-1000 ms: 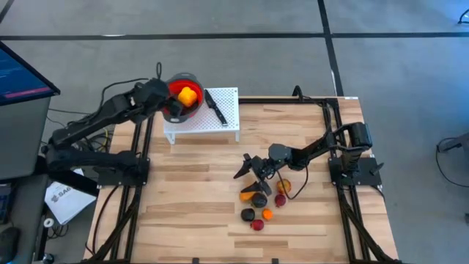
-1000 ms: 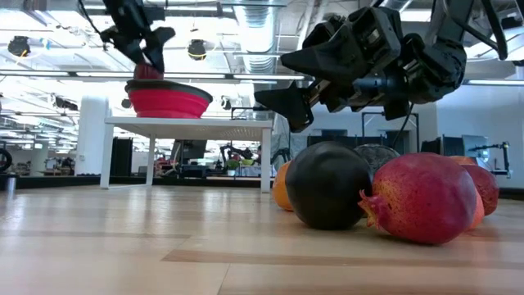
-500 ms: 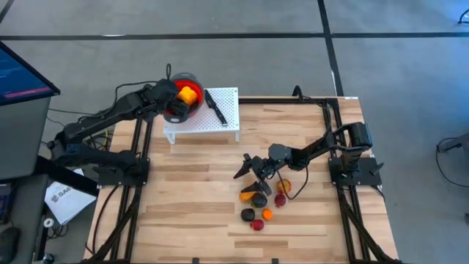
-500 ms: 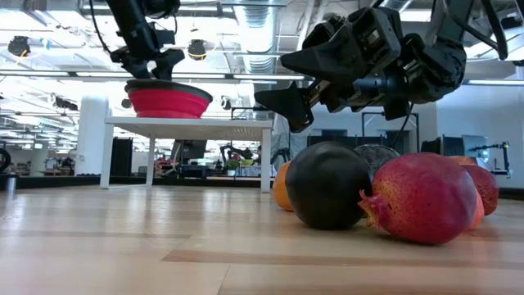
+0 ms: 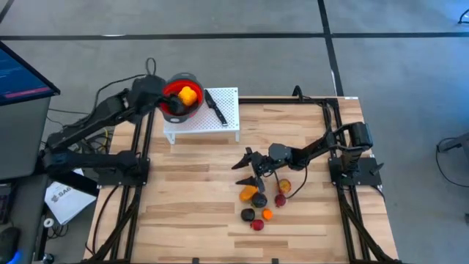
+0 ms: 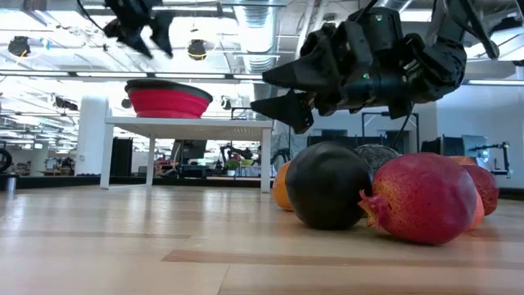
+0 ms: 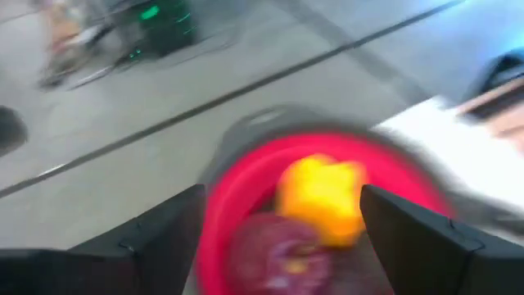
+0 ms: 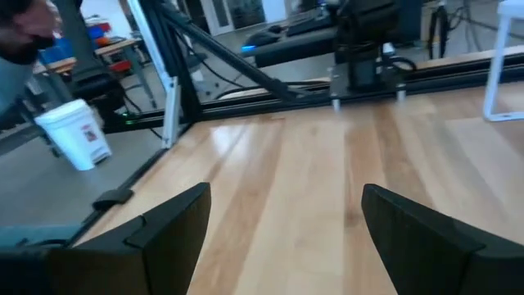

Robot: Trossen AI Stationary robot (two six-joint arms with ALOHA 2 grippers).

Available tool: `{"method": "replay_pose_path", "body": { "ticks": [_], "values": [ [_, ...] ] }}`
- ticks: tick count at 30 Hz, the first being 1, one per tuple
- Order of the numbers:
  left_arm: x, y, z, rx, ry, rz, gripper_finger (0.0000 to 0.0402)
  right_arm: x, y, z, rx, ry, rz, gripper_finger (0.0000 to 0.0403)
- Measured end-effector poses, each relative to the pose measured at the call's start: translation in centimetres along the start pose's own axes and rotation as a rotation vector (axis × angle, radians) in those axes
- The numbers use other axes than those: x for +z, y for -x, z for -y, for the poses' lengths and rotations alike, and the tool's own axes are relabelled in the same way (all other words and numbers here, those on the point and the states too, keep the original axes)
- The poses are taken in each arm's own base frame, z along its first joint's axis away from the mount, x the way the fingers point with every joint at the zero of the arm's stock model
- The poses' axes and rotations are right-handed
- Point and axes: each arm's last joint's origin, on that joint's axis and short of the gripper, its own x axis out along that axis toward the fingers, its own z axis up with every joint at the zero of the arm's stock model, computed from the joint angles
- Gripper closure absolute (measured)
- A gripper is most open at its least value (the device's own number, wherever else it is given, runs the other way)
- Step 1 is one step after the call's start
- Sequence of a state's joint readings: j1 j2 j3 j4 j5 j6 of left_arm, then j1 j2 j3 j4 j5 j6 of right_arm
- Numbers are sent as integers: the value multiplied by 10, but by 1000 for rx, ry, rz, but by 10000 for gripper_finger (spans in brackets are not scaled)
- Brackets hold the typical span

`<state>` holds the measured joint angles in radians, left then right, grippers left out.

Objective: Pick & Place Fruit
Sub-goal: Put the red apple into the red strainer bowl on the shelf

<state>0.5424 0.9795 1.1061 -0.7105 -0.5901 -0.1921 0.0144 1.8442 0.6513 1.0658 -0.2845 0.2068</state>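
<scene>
A red bowl (image 5: pixel 182 95) stands on a white stand (image 5: pixel 209 123) at the table's far left. It holds a yellow fruit (image 7: pixel 321 195) and a dark red fruit (image 7: pixel 274 256). My left gripper (image 5: pixel 157 98) hangs open just above the bowl's left rim and holds nothing. Several fruits (image 5: pixel 261 203) lie in a cluster on the wood at the right, among them a black one (image 6: pixel 327 185) and a dark red one (image 6: pixel 422 197). My right gripper (image 5: pixel 247 164) is open, level, just above and left of the cluster, and touches nothing.
A black-handled knife (image 5: pixel 215 107) lies on the white stand beside the bowl. Black frame rails (image 5: pixel 139 176) run along both sides of the table. Bare wood (image 5: pixel 190 198) lies between the stand and the fruit cluster.
My left gripper has risen from the bowl, its fingers spreading wider. A dark red fruit now lies in the bowl beside the yellow one. My right gripper has swung slightly toward the far edge, staying in place.
</scene>
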Motion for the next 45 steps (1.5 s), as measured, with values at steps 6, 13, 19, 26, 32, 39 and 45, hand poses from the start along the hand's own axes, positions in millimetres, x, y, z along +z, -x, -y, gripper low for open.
{"method": "replay_pose_path", "body": {
  "ticks": [6,13,19,26,32,39,45],
  "values": [
    [-6,42,26,-501,-16,136,107,15,22,-4,-69,49,-16,92],
    [-53,55,103,-799,-155,170,128,29,70,-43,-228,176,-281,92],
    [-102,52,172,-934,-223,163,138,32,117,-81,-293,191,-501,92],
    [-145,39,234,-994,-216,158,143,9,146,-96,-293,79,-639,92],
    [-174,19,262,-996,-187,150,143,-29,151,-91,-297,41,-665,92],
    [-181,4,271,-981,-131,149,143,-50,142,-86,-284,40,-620,92],
    [-178,-1,269,-969,-120,153,143,-62,130,-83,-322,64,-628,93]
  ]
}}
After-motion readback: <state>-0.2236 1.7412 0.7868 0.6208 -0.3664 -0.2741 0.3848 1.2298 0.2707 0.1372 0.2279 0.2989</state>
